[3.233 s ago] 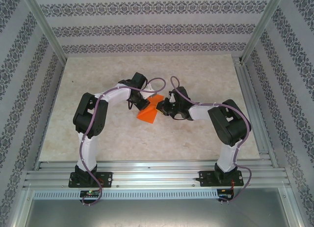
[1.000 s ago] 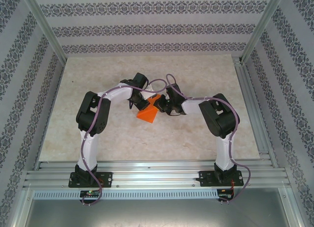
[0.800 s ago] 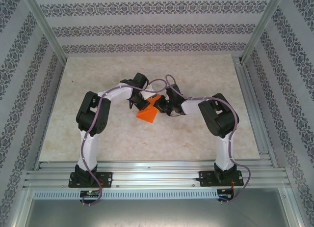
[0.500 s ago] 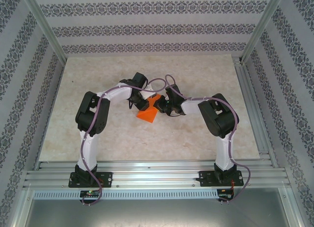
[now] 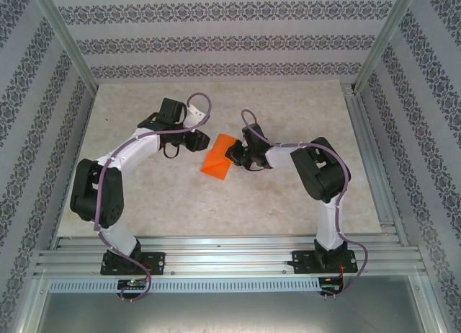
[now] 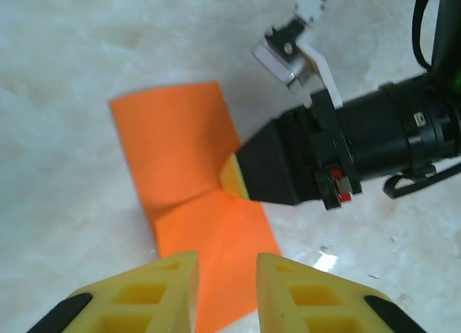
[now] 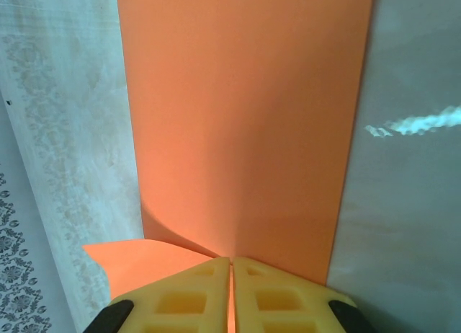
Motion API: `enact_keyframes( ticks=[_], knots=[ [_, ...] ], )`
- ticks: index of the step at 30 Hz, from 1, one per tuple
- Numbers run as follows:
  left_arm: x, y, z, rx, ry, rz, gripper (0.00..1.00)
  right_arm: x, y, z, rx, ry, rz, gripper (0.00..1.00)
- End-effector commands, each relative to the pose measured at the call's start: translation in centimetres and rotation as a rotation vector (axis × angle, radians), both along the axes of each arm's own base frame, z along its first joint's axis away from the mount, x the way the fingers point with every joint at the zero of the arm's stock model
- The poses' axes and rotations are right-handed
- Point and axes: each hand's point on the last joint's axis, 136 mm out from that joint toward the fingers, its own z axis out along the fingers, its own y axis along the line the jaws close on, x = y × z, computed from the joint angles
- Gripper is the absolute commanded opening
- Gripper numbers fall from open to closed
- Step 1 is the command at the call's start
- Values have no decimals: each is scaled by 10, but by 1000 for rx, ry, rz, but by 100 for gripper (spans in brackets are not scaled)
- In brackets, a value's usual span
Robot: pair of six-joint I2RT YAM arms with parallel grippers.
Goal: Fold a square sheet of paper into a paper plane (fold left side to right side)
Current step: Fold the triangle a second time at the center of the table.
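The orange paper sheet is seen lying near the middle of the table, folded over into a long strip that runs slantwise between the two arms. In the left wrist view the orange paper sheet is marked by a kink across its width, and its two halves meet at a shallow angle there. In the right wrist view the orange paper sheet stretches away flat, with a small flap curled up at the lower left.

The strip's right edge is touched by the right gripper. Its yellow fingers are nearly together (a narrow gap is left). The same contact is seen from the other side, where the right gripper meets the paper at the kink.

The left gripper is held just beside the strip's left edge, apart from it. Its jaws are parted and nothing is held between them. In its own camera the left gripper is seen over the strip's near end.

The table is enclosed by patterned walls.
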Motion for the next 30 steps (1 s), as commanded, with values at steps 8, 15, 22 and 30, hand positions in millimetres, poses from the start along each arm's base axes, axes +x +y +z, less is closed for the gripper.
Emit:
enact_keyframes(
  ticks=[8, 15, 22, 30],
  knots=[
    [-16, -17, -58, -89, 277, 53, 19, -22, -4, -39, -96, 81, 27, 10],
    [-18, -21, -78, -55, 318, 44, 19, -23, -3, -39, -92, 83, 32, 10],
    [-16, -13, -97, 8, 335, 72, 18, -24, -3, -39, -91, 82, 33, 10],
    [-27, -11, -110, 38, 359, 60, 19, -22, -4, -31, -92, 61, 36, 10]
  ],
)
